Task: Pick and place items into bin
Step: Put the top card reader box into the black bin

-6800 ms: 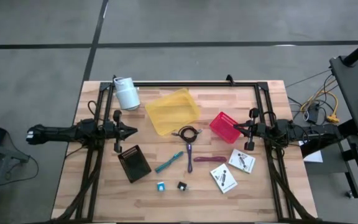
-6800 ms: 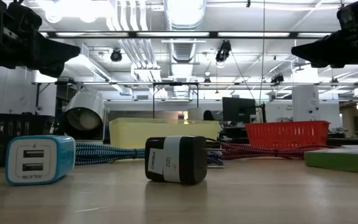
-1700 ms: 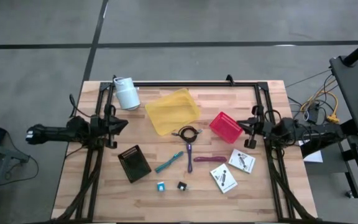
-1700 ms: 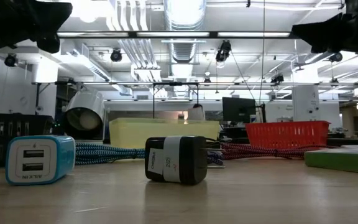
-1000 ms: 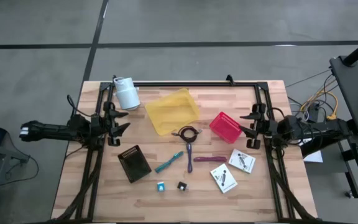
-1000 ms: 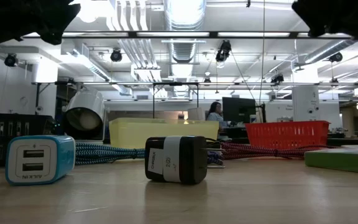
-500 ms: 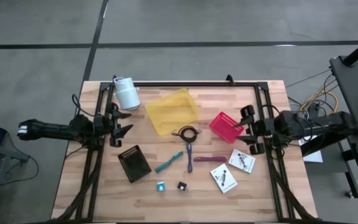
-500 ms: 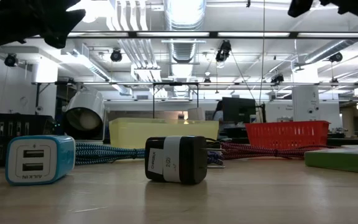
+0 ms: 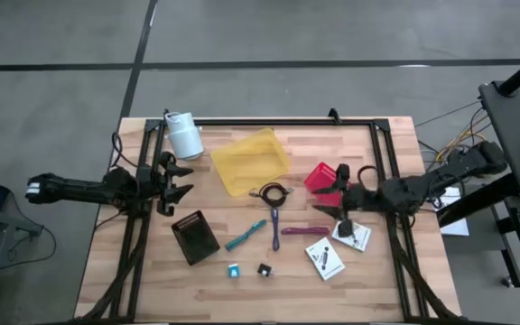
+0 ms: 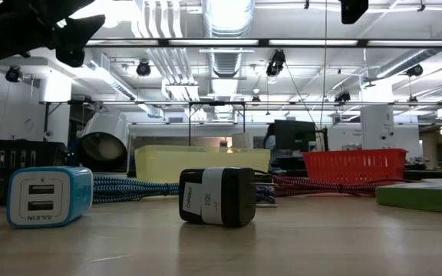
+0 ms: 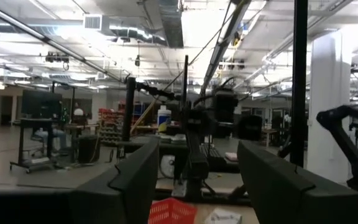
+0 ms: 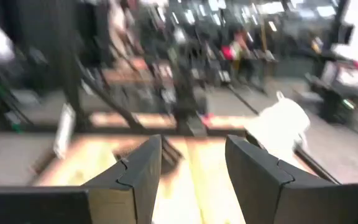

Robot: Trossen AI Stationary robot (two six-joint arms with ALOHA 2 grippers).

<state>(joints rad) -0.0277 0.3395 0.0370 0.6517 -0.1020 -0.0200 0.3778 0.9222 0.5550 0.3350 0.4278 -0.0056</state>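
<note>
The items lie on the wooden table: a teal pen (image 9: 245, 235), a purple tool (image 9: 274, 221), a magenta bar (image 9: 303, 231), a black ring (image 9: 272, 192), two white cards (image 9: 352, 235) (image 9: 325, 260), a blue cube (image 9: 233, 270) (image 10: 48, 196) and a black cube (image 9: 264, 269) (image 10: 217, 196). A yellow bin (image 9: 249, 161), a red basket (image 9: 319, 176) and a black basket (image 9: 195, 236) stand among them. My right gripper (image 9: 329, 194) (image 12: 191, 168) hangs open high over the red basket's near side. My left gripper (image 9: 181, 181) (image 11: 197, 180) stands open at the left, above the table, holding nothing.
A white roll (image 9: 184, 135) stands at the far left corner. A black metal frame (image 9: 269, 122) runs along the far edge and down both sides. Bare wood lies along the near edge around the two cubes.
My right gripper has swung from the right frame toward the table's left edge and now hangs over the red basket, covering part of it. The items have stayed where they were.
</note>
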